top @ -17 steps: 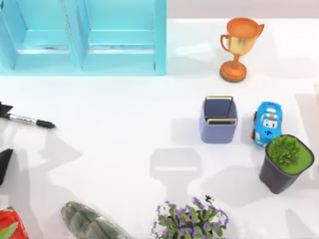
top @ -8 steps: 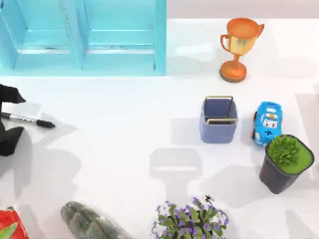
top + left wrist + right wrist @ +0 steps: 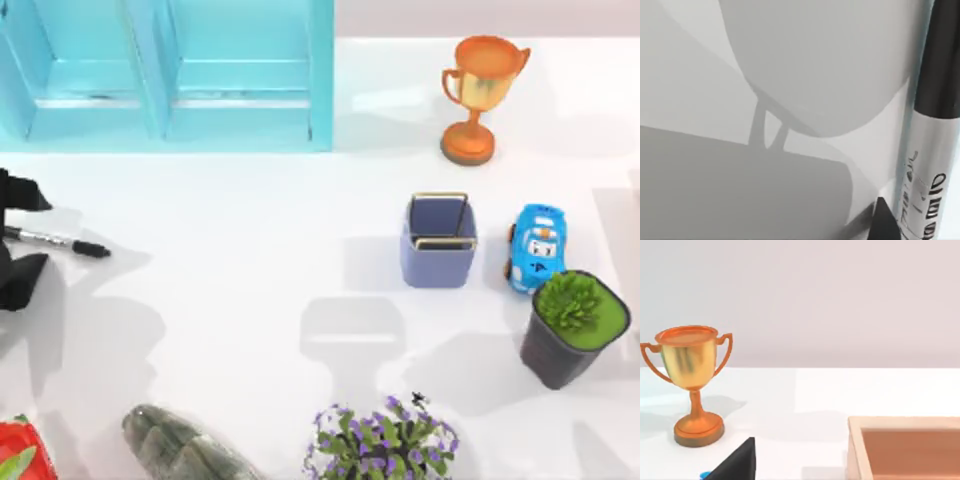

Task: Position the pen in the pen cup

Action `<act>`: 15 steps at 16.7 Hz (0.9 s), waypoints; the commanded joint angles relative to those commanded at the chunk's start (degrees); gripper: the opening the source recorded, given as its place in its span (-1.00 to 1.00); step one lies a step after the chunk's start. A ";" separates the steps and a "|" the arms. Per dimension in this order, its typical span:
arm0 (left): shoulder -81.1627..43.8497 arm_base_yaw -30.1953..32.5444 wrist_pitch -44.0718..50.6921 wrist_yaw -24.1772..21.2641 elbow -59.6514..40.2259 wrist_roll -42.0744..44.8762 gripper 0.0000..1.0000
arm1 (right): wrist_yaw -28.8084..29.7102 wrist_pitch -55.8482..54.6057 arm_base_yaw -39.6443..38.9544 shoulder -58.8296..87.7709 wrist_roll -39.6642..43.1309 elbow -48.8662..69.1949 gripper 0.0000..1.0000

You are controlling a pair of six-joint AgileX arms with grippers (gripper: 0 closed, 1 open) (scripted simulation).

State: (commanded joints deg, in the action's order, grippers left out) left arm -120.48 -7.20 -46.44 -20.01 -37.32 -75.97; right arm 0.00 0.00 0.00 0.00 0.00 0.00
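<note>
The pen [image 3: 55, 241] lies flat near the table's left edge, its black cap pointing right. My left gripper [image 3: 22, 236] is open and straddles the pen's left end, one finger [image 3: 24, 193] behind it and one [image 3: 24, 278] in front. The left wrist view shows the pen's silvery barrel [image 3: 926, 165] close up beside a dark fingertip [image 3: 884, 224]. The periwinkle pen cup [image 3: 438, 241] with a gold rim stands upright right of the middle, far from the pen. A dark part of my right gripper [image 3: 737, 462] juts into the right wrist view.
A turquoise shelf unit [image 3: 165, 75] stands at the back left, a gold trophy [image 3: 480, 95] behind the cup. A blue toy car [image 3: 537, 247] and a dark potted plant [image 3: 572, 328] sit right of the cup. A purple flower plant [image 3: 385, 438] and a greenish object [image 3: 185, 448] line the front edge.
My left gripper has come in from the left edge and now straddles the pen's left end. The pen and cup have not moved.
</note>
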 joint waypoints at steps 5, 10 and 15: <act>0.00 0.00 0.00 0.00 0.00 0.00 -0.21 | 0.00 0.00 0.00 0.00 0.00 0.00 1.00; 0.00 0.00 0.00 0.00 0.00 0.00 -0.96 | 0.00 0.00 0.00 0.00 0.00 0.00 1.00; 0.00 0.00 0.00 0.00 0.00 0.00 -1.00 | 0.00 0.00 0.00 0.00 0.00 0.00 1.00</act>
State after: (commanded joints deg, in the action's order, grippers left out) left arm -120.48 -7.20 -46.44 -20.01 -37.32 -75.97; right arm 0.00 0.00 0.00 0.00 0.00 0.00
